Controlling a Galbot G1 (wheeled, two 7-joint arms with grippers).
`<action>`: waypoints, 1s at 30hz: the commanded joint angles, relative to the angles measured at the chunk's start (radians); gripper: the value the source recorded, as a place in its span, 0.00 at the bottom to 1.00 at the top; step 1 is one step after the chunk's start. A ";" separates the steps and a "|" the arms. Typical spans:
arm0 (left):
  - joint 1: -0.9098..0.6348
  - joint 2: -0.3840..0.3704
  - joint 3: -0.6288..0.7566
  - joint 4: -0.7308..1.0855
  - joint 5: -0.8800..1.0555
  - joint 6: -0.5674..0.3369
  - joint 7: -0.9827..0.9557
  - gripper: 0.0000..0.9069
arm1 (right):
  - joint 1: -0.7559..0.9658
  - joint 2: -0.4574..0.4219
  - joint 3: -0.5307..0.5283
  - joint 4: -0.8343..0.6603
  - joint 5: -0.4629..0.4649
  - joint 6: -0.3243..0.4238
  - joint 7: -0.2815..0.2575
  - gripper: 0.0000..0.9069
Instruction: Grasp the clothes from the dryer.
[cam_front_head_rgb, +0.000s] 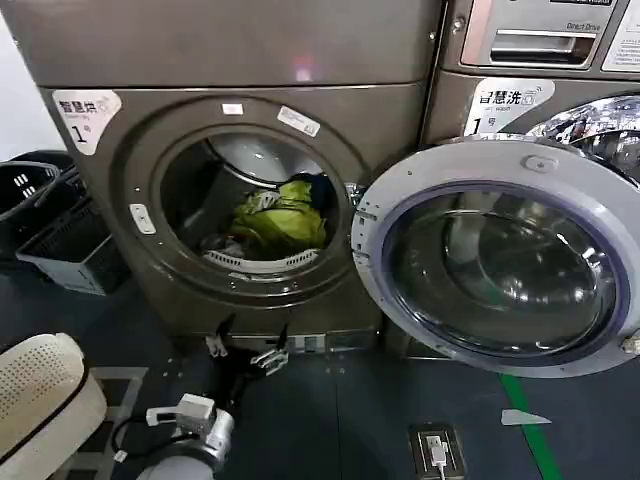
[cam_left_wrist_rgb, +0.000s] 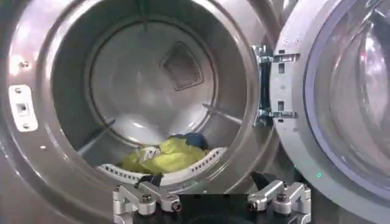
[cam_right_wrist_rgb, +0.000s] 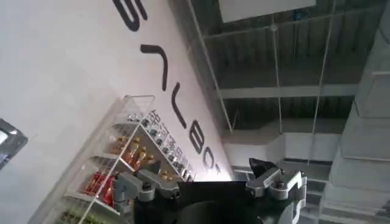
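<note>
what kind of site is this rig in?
Likely a laundromat: numbered front-load dryer with its door open, clothes inside, a second machine beside it, and laundry baskets on the floor.

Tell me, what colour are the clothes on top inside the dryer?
Yellow-green clothes, with something dark blue behind. The head view shows it best.

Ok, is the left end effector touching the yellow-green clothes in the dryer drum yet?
Apart. In the head view the left end effector hangs below the drum opening, outside the dryer, while the yellow-green clothes lie inside.
</note>
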 joint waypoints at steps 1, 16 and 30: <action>-0.001 0.002 0.000 -0.001 -0.001 0.002 0.002 1.00 | 0.000 0.001 0.001 0.000 0.001 0.001 -0.001 1.00; 0.003 -0.002 -0.005 -0.018 0.000 0.002 0.001 1.00 | -0.001 0.000 0.003 0.000 0.004 -0.001 -0.008 1.00; 0.010 -0.004 -0.005 -0.027 0.002 0.000 0.001 1.00 | -0.014 0.006 0.014 0.003 0.011 -0.001 -0.011 1.00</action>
